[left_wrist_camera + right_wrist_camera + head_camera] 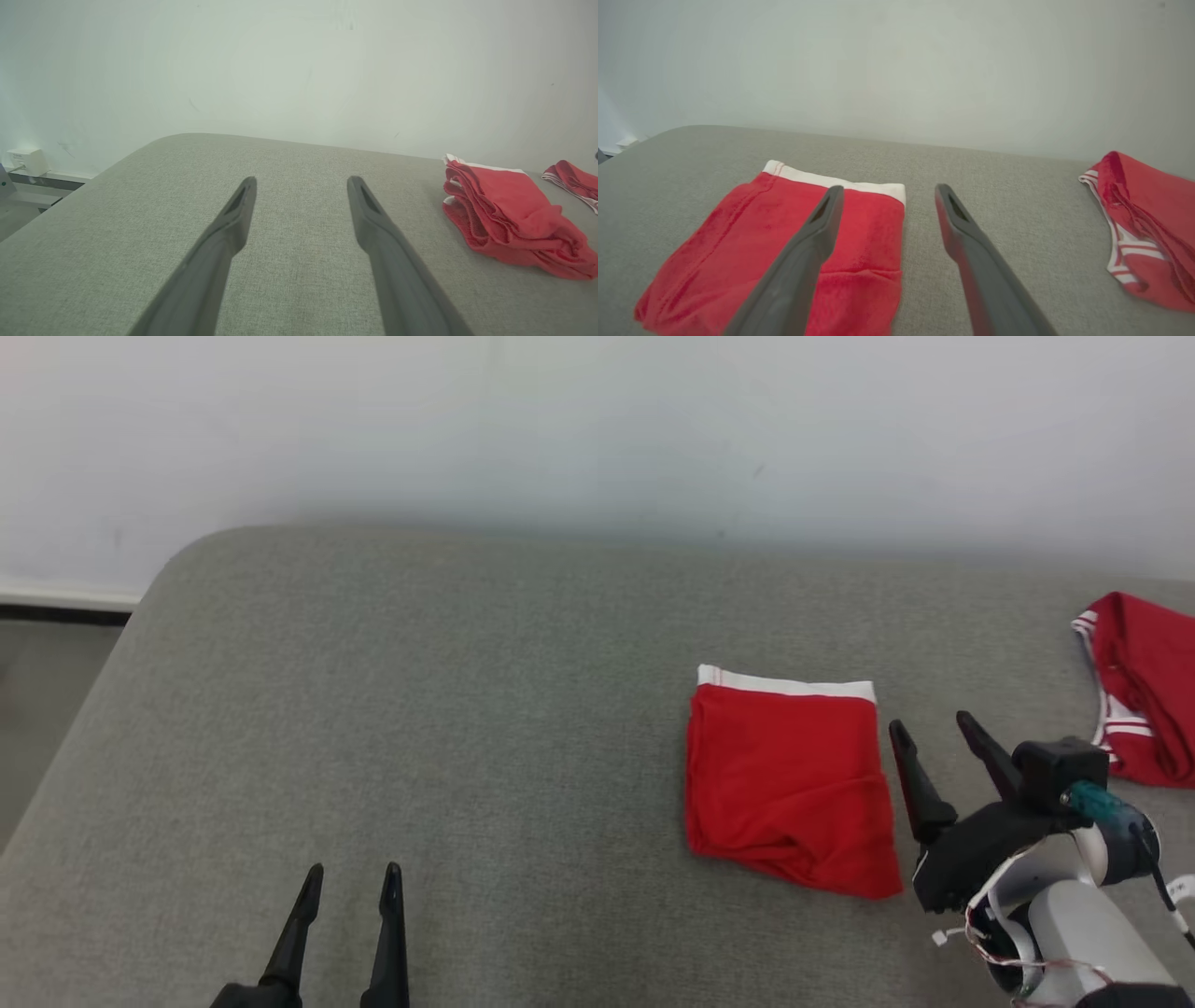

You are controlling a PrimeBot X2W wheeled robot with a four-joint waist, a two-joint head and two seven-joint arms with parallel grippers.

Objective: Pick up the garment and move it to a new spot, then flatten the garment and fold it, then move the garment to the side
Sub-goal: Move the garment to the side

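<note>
The garment (784, 784) is red with a white waistband and lies folded into a neat square on the grey cushioned surface (467, 709), right of centre. It also shows folded in the left wrist view (509, 219) and the right wrist view (784, 252). My right gripper (934, 728) stands open just to the right of it, above its right edge (887, 191), with nothing between the fingers. My left gripper (355, 873) is open at the lower left, far from the garment, over bare fabric (301, 179).
A second red garment (1144, 686) with white stripes lies crumpled at the far right edge (1143, 224). A pale wall (597, 429) stands behind the surface. The surface's rounded left corner drops off to the floor (47, 691).
</note>
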